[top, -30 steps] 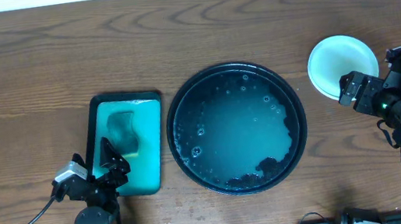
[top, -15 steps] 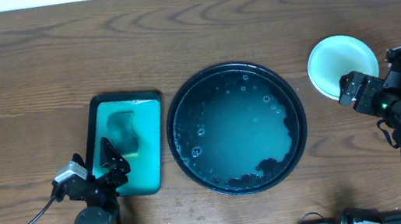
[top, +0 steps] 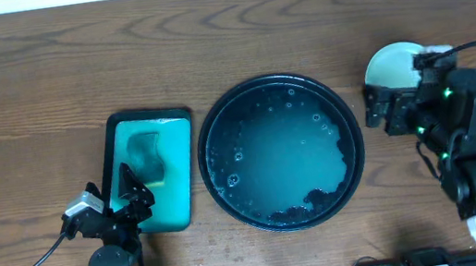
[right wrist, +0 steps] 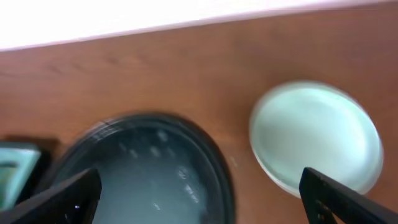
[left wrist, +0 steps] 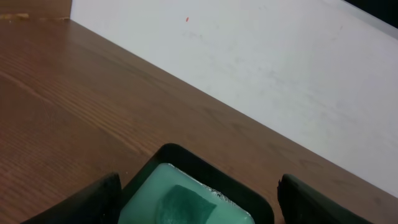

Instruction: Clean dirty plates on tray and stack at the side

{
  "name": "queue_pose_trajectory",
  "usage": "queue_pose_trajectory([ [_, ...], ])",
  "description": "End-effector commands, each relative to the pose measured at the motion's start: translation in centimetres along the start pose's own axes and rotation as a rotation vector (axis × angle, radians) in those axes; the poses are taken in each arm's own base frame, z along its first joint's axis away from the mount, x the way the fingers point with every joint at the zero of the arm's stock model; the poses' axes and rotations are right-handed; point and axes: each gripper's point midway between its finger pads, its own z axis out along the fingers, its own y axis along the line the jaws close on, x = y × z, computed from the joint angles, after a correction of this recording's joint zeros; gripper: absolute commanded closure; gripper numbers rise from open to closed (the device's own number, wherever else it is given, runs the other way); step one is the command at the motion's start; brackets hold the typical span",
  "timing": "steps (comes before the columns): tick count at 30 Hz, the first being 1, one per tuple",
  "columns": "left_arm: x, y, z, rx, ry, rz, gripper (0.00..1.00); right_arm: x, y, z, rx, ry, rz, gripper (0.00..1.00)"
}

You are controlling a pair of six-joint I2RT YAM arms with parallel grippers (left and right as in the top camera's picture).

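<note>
The large round black tray [top: 206, 161] sits at the table's middle with a wet, foamy base and no plate on it. A pale mint plate [top: 389, 67] rests on the wood at the right; I cannot tell whether others lie under it. My right gripper [top: 377, 110] is open and empty, hovering between the tray's right rim and the plate, with the arm covering the plate's lower right. In the right wrist view the plate [right wrist: 317, 137] is at the right, the tray [right wrist: 143, 180] at the left, and the fingers [right wrist: 199, 208] are spread wide. My left gripper [top: 132, 193] is open and empty.
A teal-green rectangular tray [top: 178, 174] with a sponge [top: 146, 157] lies left of the black tray; the left gripper hovers at its lower left corner. The left wrist view shows this tray [left wrist: 186, 158] and sponge [left wrist: 183, 205] between the open fingers [left wrist: 199, 208]. A white wall borders the far table edge.
My right arm has swung left and towards the far edge, now covering part of the plate and pointing at the black tray. The left arm has not moved.
</note>
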Motion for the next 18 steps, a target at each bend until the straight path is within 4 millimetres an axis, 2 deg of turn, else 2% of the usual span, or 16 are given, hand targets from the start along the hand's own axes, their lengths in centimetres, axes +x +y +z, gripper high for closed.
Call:
queue_pose_trajectory([
  [1, 1.4, 0.9, 0.1, -0.029, 0.041, 0.035, 0.2, -3.4, 2.9, -2.9, -0.073, -0.195, -0.069, 0.01],
  [2, 1.4, 0.9, 0.1, -0.03, 0.041, 0.035, 0.2, -3.9, 3.6, -3.7, -0.102, -0.244, -0.076, 0.01],
  [3, 1.4, 0.9, 0.1, -0.029, 0.041, 0.035, 0.2, -4.7, 4.4, -5.3, -0.146, -0.333, -0.063, 0.01],
  [4, 1.4, 0.9, 0.1, -0.03, 0.041, 0.035, 0.2, -4.7, 4.6, -6.0, -0.158, -0.364, -0.058, 0.01],
  [8, 1.4, 0.9, 0.1, -0.03, 0.041, 0.035, 0.19, -3.7, 4.3, -8.5, -0.195, -0.494, -0.041, 0.01],
  [12, 1.4, 0.9, 0.1, -0.03, 0.041, 0.036, 0.2, -0.7, 3.4, -9.0, -0.205, -0.542, -0.04, 0.01],
  [18, 1.4, 0.9, 0.1, -0.03, 0.041, 0.035, 0.2, 3.4, 1.6, -7.9, -0.214, -0.578, 0.07, 0.01],
])
